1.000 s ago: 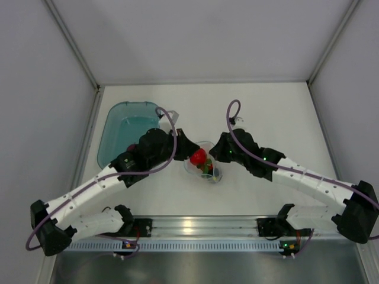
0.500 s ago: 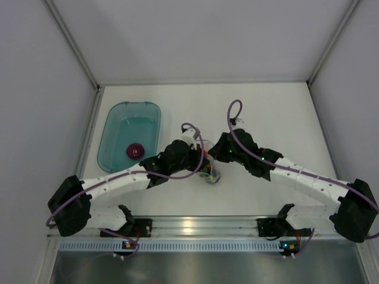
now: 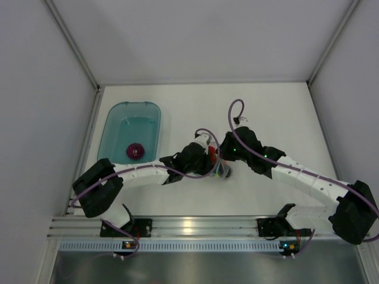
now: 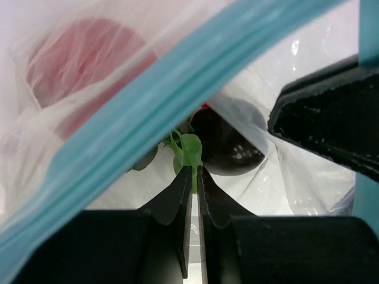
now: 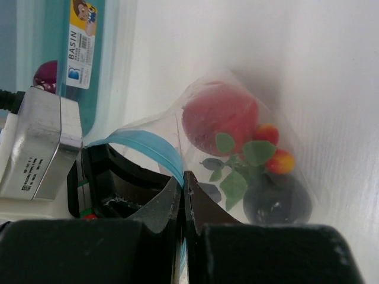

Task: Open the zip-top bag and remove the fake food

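The zip-top bag lies mid-table between both grippers. In the right wrist view my right gripper is shut on the bag's light blue zip strip and holds one lip of the mouth. Through the plastic I see a red ball, a green-orange-red bit and a dark piece. My left gripper reaches in under the zip strip, its jaws slightly open just short of a green leaf of the fake food, beside the dark piece. Seen from above, the left gripper and right gripper nearly touch.
A translucent teal tub stands at the back left and holds a pink-magenta piece. The tub with its label also shows in the right wrist view. Grey walls enclose the table on three sides.
My left arm has moved down and slightly right at the bag. Its gripper is now inside the bag mouth. The right gripper shifted slightly right.
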Robot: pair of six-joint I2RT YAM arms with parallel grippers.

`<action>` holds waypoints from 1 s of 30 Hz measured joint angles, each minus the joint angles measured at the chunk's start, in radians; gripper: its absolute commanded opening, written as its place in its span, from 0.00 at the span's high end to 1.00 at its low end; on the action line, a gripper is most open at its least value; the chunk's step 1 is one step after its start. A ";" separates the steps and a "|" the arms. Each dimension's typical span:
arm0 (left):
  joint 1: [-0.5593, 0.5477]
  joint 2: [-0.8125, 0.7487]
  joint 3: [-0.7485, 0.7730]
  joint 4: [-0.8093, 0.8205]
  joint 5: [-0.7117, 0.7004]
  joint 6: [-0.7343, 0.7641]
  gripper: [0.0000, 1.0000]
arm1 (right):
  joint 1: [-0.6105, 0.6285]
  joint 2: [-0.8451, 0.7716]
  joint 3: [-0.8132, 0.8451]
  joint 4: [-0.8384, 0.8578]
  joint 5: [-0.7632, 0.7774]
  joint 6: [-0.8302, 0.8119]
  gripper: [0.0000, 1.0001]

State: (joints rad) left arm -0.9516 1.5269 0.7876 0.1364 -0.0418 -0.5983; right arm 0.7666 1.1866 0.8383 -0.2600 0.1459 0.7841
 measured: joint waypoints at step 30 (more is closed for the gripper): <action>-0.032 0.119 0.063 0.024 -0.226 -0.106 0.34 | -0.050 -0.113 -0.087 -0.014 -0.159 -0.048 1.00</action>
State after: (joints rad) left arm -0.9833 1.6459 0.8501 0.1608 -0.2680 -0.7040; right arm 0.7170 1.0733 0.7513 -0.2745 -0.0132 0.7357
